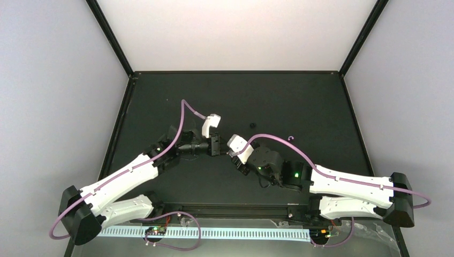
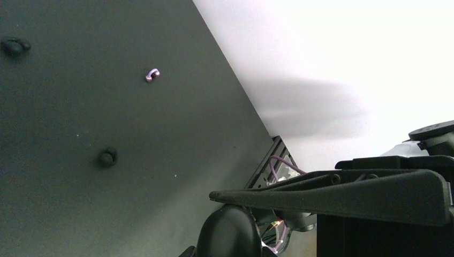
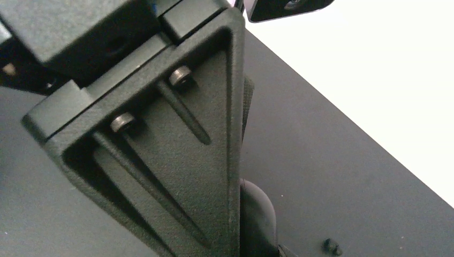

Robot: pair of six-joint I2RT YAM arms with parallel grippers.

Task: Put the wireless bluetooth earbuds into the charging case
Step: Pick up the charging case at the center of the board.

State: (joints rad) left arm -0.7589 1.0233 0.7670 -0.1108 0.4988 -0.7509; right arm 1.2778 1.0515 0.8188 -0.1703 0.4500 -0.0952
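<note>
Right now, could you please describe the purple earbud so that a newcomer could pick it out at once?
On the black table, three tiny earbuds lie loose, apart from one another. The purple earbud is the one nearest the table's edge by the white wall. It alone is shiny purple-pink; both black earbuds are dull and dark.

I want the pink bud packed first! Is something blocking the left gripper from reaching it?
Maybe. From above, the right gripper sits close beside the left gripper, on the side toward the purple-pink earbud. The black table right around that bud is bare.
</note>
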